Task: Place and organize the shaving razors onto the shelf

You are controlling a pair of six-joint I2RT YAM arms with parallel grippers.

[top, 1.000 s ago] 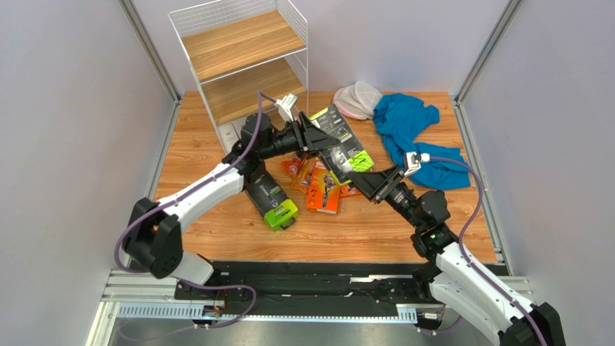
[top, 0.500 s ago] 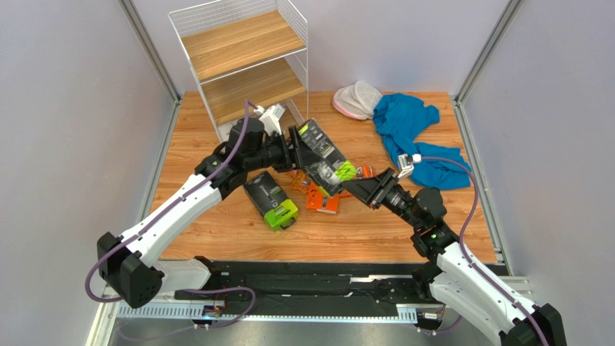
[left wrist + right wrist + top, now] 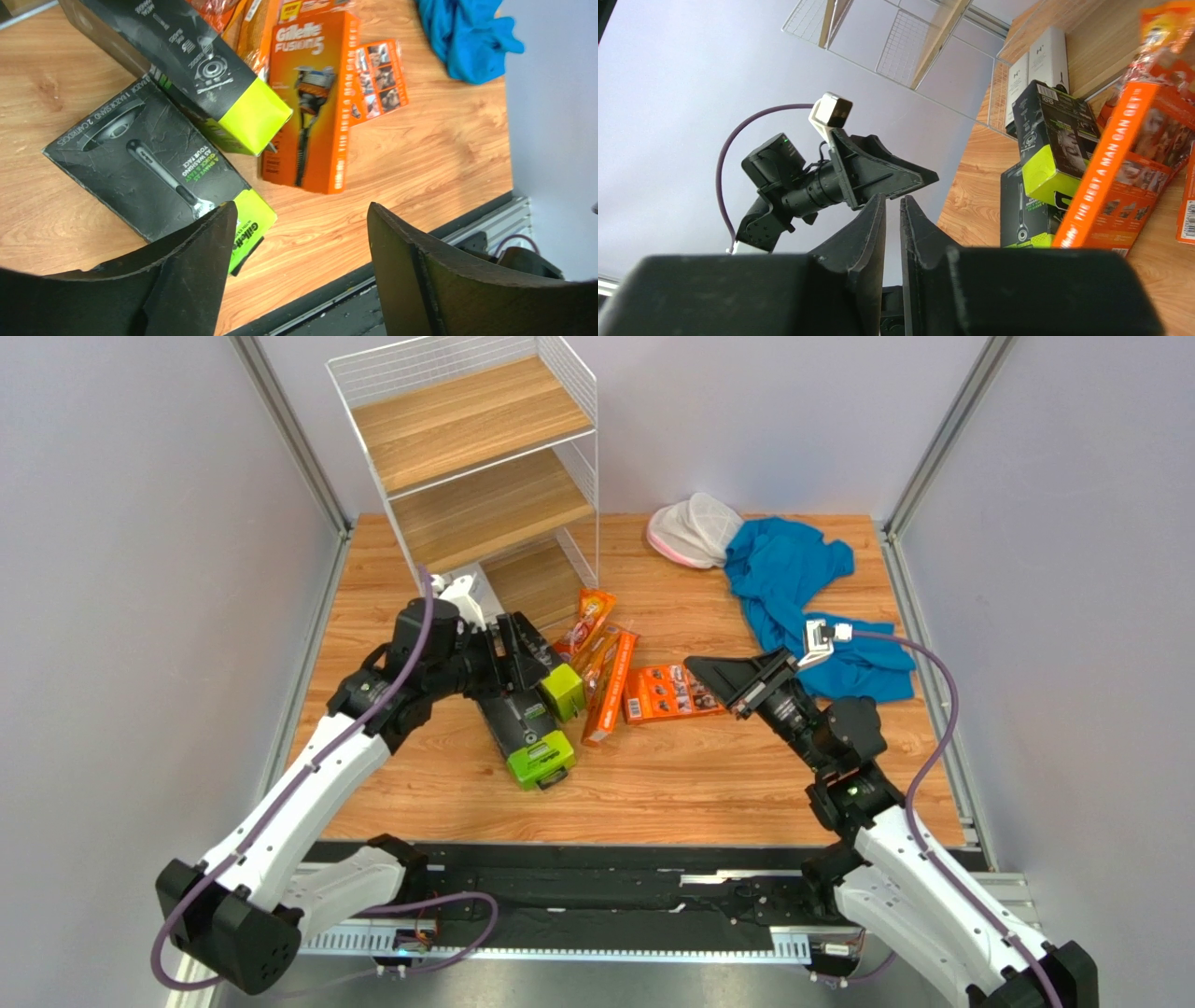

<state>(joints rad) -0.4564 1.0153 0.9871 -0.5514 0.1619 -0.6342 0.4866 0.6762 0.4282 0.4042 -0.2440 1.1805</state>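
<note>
— Starting at the left, what stands there?
— The shelf (image 3: 470,455), on the desk (image 3: 673,784) beyond the left pincer (image 3: 300,210). Two grey-white boxes (image 3: 1050,59) stand upright at its foot.
— And that pincer?
— Its fingers are spread wide apart and grip nothing. By its left finger a black pack (image 3: 140,164) lies flat on the desk. A second black pack (image 3: 189,63) rests slanted across the far part of the first, its lime end turned toward the gap between the fingers.
— The orange ones?
— An orange box (image 3: 309,105), lettered Gillette Fusion5, sits just beyond that gap, right beside the second black pack's lime end. A blister pack (image 3: 591,620) lies farther off, near the shelf's foot. A small orange pack (image 3: 671,693) lies flat between the two pincers, just ahead of the right one's tips.
— So every pack I can see is on the desk. And the right pincer (image 3: 893,201)?
— Its fingers are pressed together with only a slit between them and nothing held. It points toward the left pincer.
— Anything past it?
— A blue cloth (image 3: 814,595) lies behind it, to its right.
</note>
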